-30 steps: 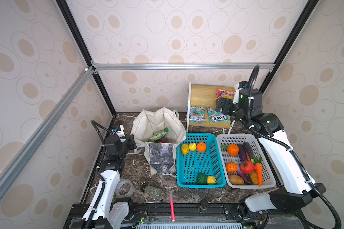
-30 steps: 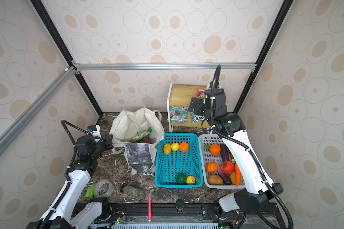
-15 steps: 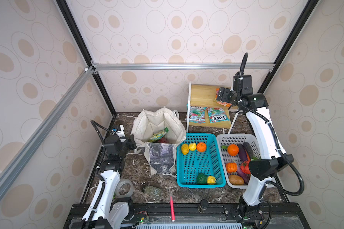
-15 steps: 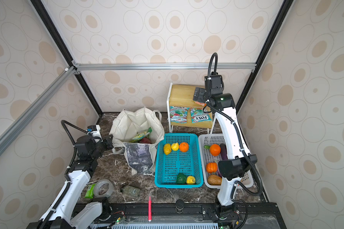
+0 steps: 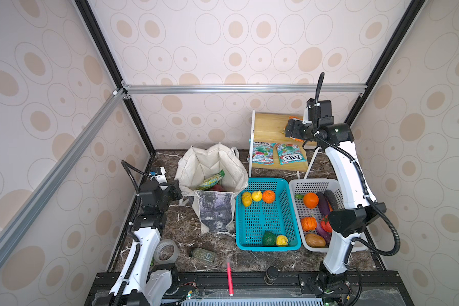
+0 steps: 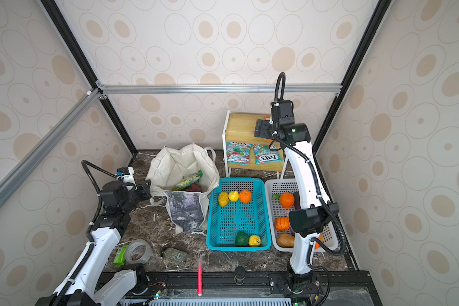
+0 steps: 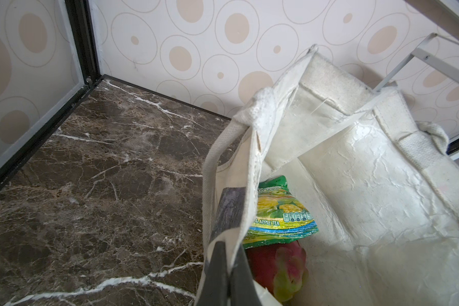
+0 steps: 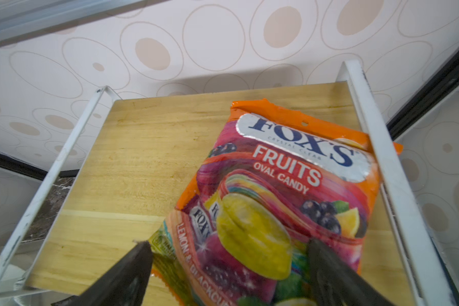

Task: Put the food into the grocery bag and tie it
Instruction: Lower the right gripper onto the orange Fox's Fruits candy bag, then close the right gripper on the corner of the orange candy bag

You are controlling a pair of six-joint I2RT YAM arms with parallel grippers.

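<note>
Your left gripper point(image 7: 228, 255) pinches the rim of the off-white canvas grocery bag point(image 5: 210, 161), left of centre in both top views; your right gripper point(image 8: 228, 254) gapes wide astride the glossy orange-red snack packet point(image 8: 289, 172), right of centre.

Marble table point(image 5: 180, 227): bag point(image 5: 215, 212), baskets point(image 5: 265, 220), perhaps jar point(image 5: 203, 255)

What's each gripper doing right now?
Left gripper: shut on the grocery bag rim.
Right gripper: open, jaws either side of the orange candy packet.
</note>
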